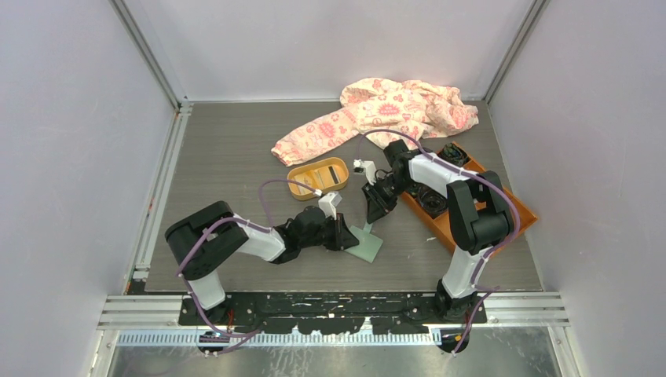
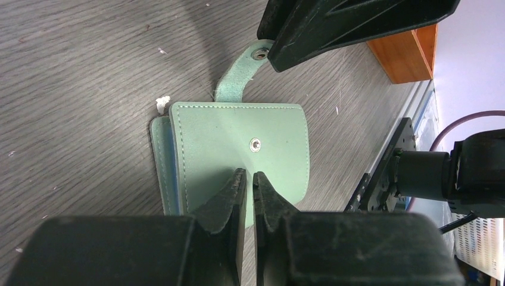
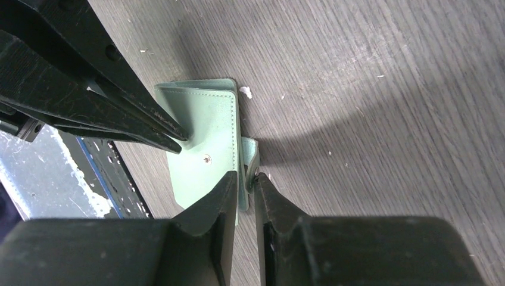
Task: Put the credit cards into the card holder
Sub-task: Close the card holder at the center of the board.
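Observation:
The pale green card holder (image 1: 367, 244) lies folded shut on the table. It also shows in the left wrist view (image 2: 208, 143) and the right wrist view (image 3: 202, 119). My left gripper (image 1: 351, 236) (image 2: 249, 173) is shut, with its tips resting on the cover near the snap stud. My right gripper (image 1: 369, 225) (image 3: 245, 177) is closing on the holder's snap tab (image 2: 237, 80) (image 3: 252, 154). Light grey credit cards (image 1: 322, 176) lie in the orange oval tray. A thin blue edge (image 2: 172, 161) shows between the holder's flaps.
The orange oval tray (image 1: 301, 188) sits just behind the holder. An orange compartmented box (image 1: 514, 210) (image 2: 411, 53) stands at the right under my right arm. A pink patterned cloth (image 1: 385, 114) lies at the back. The table's front rail (image 2: 387, 167) is close to the holder.

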`<state>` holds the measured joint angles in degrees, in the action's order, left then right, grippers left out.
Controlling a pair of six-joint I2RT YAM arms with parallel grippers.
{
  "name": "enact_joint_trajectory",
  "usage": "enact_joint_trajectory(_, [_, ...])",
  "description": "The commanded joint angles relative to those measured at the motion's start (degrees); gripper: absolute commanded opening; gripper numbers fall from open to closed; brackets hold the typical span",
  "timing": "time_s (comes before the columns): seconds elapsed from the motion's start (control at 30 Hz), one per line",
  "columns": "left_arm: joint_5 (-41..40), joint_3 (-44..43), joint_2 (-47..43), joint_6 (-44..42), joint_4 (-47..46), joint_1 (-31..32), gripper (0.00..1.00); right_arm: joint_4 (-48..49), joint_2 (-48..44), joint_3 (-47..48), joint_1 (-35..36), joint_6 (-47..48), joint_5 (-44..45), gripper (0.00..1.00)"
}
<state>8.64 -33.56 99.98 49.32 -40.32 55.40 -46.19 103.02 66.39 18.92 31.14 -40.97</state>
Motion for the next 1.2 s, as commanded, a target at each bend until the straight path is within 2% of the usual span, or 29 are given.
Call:
enact_joint_trajectory(0.0, [-1.02, -0.93, 0.73, 0.12, -0.91, 0.01, 0.10, -0.99, -0.50, 2.24, 0.24, 1.15, -0.13, 0.22])
enact_joint_trajectory(0.3, [-1.29, -0.61, 0.54, 0.16, -0.73, 0.02, 0.10, -1.79, -1.05, 2.34, 0.24, 1.97, -0.68, 0.11])
enact_joint_trajectory(0.47, [-1.28, -0.55, 0.46, 0.45, -0.73, 0.03, 0.09, -3.01, -1.41, 2.51, 0.34, 3.61, -0.94, 0.01])
enact_joint_trajectory(0.63, [-1.23, -0.26, 0.38, 1.95, -0.95, 0.06, 0.06, -3.62, -3.34, 0.87, 1.60, 6.30, -1.26, 0.01])
enact_joint_trajectory(0.8, [-1.25, 1.28, 1.27, 4.96, -4.61, 0.00, 0.00, -0.31, -7.85, -3.67, 4.60, 9.79, 1.06, 0.01])
enact_joint_trajectory(0.97, [-0.91, 3.00, 3.20, 7.70, -9.95, 0.01, 0.00, 2.31, -11.49, -7.41, 8.38, 12.94, 5.37, 0.01])
enact_joint_trajectory(1.17, [-1.01, 4.28, 3.96, 8.75, -13.17, 0.05, 0.00, 3.28, -11.75, -9.20, 11.58, 14.74, 10.65, 0.01])
